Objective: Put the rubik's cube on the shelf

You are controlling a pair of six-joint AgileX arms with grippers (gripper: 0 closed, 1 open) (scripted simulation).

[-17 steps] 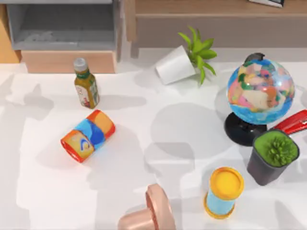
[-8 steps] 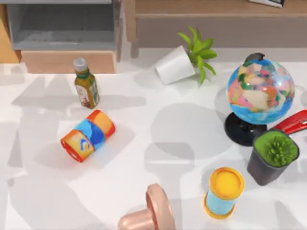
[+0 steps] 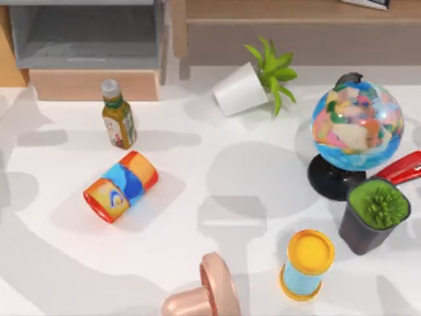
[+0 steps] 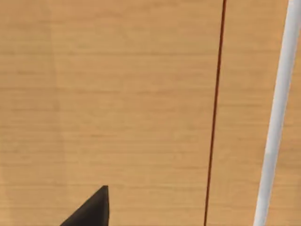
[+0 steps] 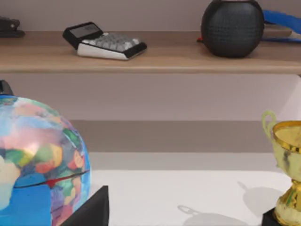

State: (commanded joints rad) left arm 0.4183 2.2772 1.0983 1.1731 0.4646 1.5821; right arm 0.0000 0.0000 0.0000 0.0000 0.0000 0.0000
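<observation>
The shelf (image 3: 276, 9) is a long light-wood board. Its long axis runs left to right along the far edge of the desk (image 3: 217, 178), toward the right side, and a flat grey-brown panel sits under its front edge. A calculator (image 5: 106, 43) and a round black object (image 5: 232, 27) rest on it. The right gripper (image 5: 89, 209) is just beside the globe (image 5: 37, 160), facing the shelf. The left gripper (image 4: 89, 209) faces plain light wood. Whether either gripper is open or closed cannot be told.

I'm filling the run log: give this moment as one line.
shelf: calculator, black sphere on it | globe: table's right | can: lying, left | left gripper: over wood
</observation>
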